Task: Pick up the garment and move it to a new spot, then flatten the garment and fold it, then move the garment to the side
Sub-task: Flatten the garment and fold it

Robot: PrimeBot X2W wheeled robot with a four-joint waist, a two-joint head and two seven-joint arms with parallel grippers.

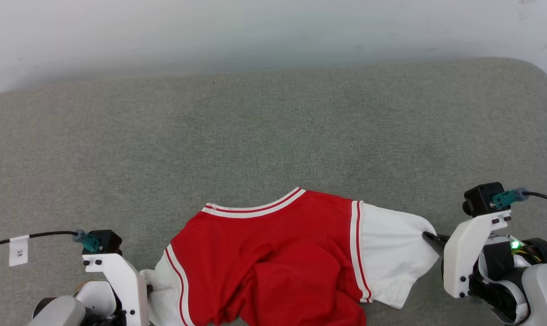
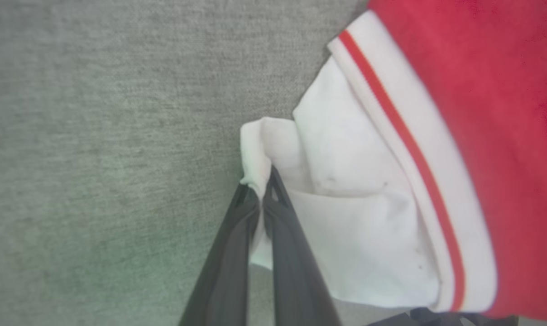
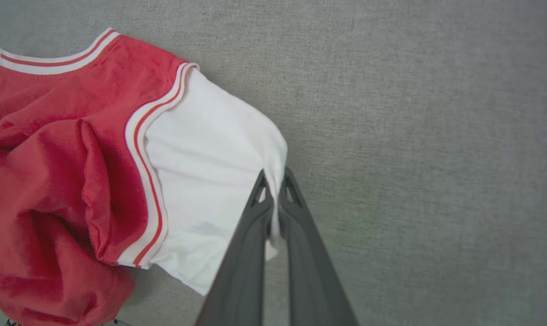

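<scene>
The garment (image 1: 273, 253) is a red jersey with white sleeves and red-and-white stripe trim, lying rumpled near the front of the grey surface, collar toward the back. Its lettering is hidden. My left gripper (image 2: 261, 185) is shut on the edge of the garment's (image 2: 482, 90) white left sleeve (image 2: 355, 213), low at the bottom left of the head view. My right gripper (image 3: 275, 179) is shut on the edge of the garment's (image 3: 42, 149) white right sleeve (image 3: 210, 158); in the head view its dark fingers (image 1: 432, 239) meet the sleeve (image 1: 391, 253) at right.
A broad grey fabric surface (image 1: 273, 131) stretches behind and beside the shirt, ending at a pale wall (image 1: 255, 27) at the back. A cable with a white tag (image 1: 18, 250) runs off my left wrist.
</scene>
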